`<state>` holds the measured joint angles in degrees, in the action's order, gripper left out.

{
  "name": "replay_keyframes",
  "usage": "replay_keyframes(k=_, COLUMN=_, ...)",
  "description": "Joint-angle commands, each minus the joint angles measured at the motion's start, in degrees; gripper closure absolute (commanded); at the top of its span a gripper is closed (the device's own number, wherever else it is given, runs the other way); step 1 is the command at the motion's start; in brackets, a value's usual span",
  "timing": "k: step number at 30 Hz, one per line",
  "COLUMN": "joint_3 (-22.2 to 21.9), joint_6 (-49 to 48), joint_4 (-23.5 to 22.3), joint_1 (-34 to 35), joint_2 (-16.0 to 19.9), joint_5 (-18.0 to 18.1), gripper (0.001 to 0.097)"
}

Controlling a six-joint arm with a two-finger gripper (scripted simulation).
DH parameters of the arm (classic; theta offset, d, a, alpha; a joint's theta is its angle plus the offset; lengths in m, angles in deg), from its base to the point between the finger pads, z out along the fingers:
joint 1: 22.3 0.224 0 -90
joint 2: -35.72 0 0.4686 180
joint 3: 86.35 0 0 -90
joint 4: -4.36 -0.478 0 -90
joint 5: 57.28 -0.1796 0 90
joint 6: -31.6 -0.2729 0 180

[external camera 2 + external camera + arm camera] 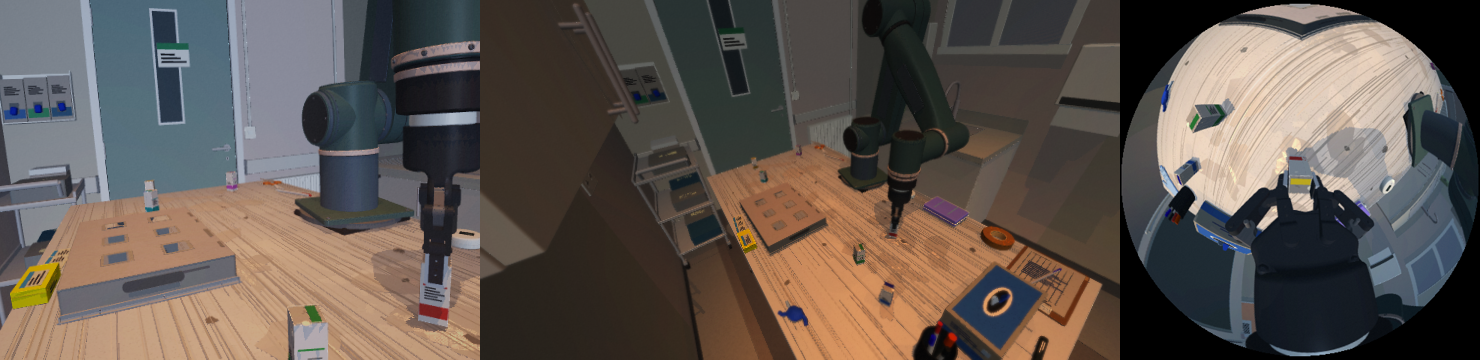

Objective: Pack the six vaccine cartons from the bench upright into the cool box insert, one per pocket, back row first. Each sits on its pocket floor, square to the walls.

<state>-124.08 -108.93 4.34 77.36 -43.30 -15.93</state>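
Observation:
My gripper [894, 227] [436, 260] [1300, 183] points straight down over the middle of the bench, to the right of the cool box insert. A red-banded vaccine carton [892, 233] [434, 294] [1298, 173] stands upright on the wood, held between its closed fingers. The insert [782, 214] [142, 255] lies flat with all six pockets empty. A green-banded carton [860, 253] [307, 332] [1207, 114] and a blue-banded carton [887, 293] [1187, 169] stand nearer the front. A teal carton [763, 175] [151, 196] and a purple one [231, 180] stand behind the insert.
A blue-topped box [997, 306] sits at the front right corner beside a clipboard. A purple pad [945, 210], a tape roll [997, 236], a yellow box [746, 239] [36, 284] and the arm's base [350, 210] also stand on the bench.

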Motion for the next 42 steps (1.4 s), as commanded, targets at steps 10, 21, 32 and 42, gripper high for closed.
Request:
replay_keyframes(k=10, joint_3=1.39, joint_6=0.0, joint_4=0.04, joint_1=0.0, joint_2=-3.88, joint_5=5.11, gripper=0.0901)
replay_keyframes(k=21, joint_3=2.66, joint_6=0.0, joint_4=0.03, joint_1=0.0, joint_2=-6.58, joint_5=9.14, gripper=0.0901)
replay_keyframes(k=32, joint_3=5.03, joint_6=0.0, joint_4=0.06, joint_1=0.0, joint_2=-10.22, joint_5=15.04, gripper=0.0901)
replay_keyframes(k=42, joint_3=4.67, joint_6=0.52, joint_4=0.04, joint_1=-1.52, joint_2=-10.48, joint_5=15.07, gripper=0.0901)
